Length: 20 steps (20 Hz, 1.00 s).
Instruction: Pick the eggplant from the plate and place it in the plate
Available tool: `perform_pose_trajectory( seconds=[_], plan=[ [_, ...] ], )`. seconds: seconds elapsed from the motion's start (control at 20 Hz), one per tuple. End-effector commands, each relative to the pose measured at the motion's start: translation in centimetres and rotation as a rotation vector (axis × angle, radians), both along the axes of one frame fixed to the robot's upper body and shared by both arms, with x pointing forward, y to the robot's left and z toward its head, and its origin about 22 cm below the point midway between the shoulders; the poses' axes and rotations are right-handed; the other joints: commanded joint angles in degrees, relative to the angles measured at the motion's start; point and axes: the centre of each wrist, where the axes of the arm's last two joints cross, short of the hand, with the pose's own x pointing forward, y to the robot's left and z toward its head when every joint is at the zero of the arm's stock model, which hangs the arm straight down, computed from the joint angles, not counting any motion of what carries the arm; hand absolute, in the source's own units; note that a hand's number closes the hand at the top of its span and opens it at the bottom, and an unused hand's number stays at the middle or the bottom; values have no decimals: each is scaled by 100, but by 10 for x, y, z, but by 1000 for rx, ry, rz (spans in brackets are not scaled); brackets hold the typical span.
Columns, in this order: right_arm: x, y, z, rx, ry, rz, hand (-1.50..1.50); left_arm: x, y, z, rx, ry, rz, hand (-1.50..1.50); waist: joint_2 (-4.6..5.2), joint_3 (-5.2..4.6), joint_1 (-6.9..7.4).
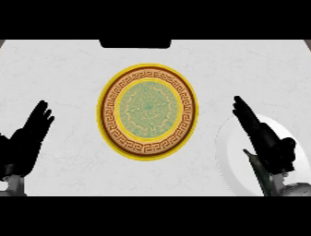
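Right hand [263, 138] over white plate [294, 138] at right, fingers straight, nothing visibly gripped. Dark slim shape just beside the palm, likely the eggplant [251, 159], lying on that plate, mostly hidden. Best to lower, curl fingers round the body before lifting, then carry left. Patterned plate [149, 110] at centre: yellow rim, green middle, nothing in it. Left hand [25, 136] resting at left, fingers up, relaxed, holding nothing

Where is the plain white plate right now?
Head view: the plain white round plate sits at the counter's right side, right of the yellow patterned plate, partly hidden under the right robot hand.
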Motion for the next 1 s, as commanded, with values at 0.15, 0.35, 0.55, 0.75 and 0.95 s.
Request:
perform_pose_trajectory(
  seconds=[0.15,0.35,0.55,0.75,0.95],
  plan=[
    [21,27,14,138,209,-66,150,9,13,8,111,-129,-90,0,-57,141,106],
    [31,-27,29,-542,-2,-198,150,5,-7,-4,113,-144,-135,0,-90,76,82],
    [-24,44,-20,-192,-33,-397,-150,-5,-5,-28,111,-160,-135,0,-86,140,-26],
    [-57,38,-34,-249,-80,-384,-150,7,-5,-22,120,-182,-129,0,-76,147,18],
    [-72,26,11,-371,-102,-442,-150,8,-8,-27,114,-157,-142,0,-81,141,1]
  ],
)
